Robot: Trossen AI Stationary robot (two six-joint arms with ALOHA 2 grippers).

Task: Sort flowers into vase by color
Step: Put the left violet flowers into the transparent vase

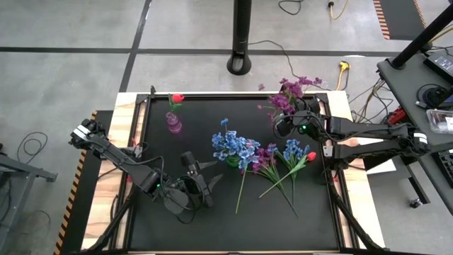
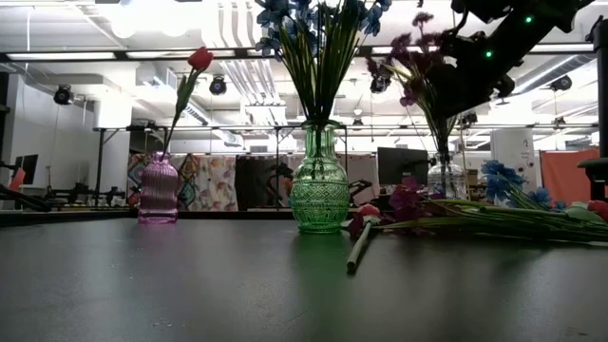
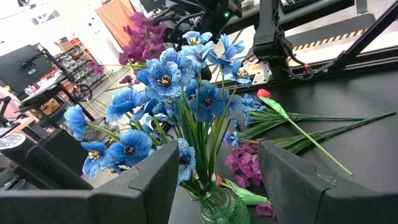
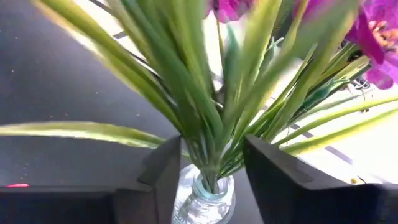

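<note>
1. I take the green vase [image 1: 233,161] at mid-counter as my landmark. Far to its left and toward the back of the black counter [image 1: 212,219] stands the pink vase [image 1: 173,124], upright, with one red tulip [image 1: 178,98] in it.

2. My left gripper [image 1: 205,178] sits left of the green vase and nearer the front edge, pointed toward it. Its fingers [image 3: 146,186] stand partly apart and hold nothing; the wrist view looks between them straight at the vase's neck.

3. The green vase itself is upright and carries the blue flowers [image 3: 165,93], a full bunch spreading above its rim.

4. Just right of the green vase, loose flowers [image 1: 279,170] lie flat on the counter: a purple spray [image 1: 265,157], a blue bloom [image 1: 292,150] and a red tulip bud [image 1: 311,156], stems fanned toward the front edge. One long stem [image 2: 361,249] reaches closest to the vase's foot.

5. Right of the green vase and toward the back stands the clear vase [image 4: 204,198], upright, holding the purple-magenta flowers [image 1: 289,95].

6. My right gripper [image 1: 283,126] is over that clear vase, its fingers [image 4: 166,174] on either side of the green stems [image 4: 211,124] just above the neck, at a middling gap. I cannot tell whether they press the stems or merely flank them.
</note>
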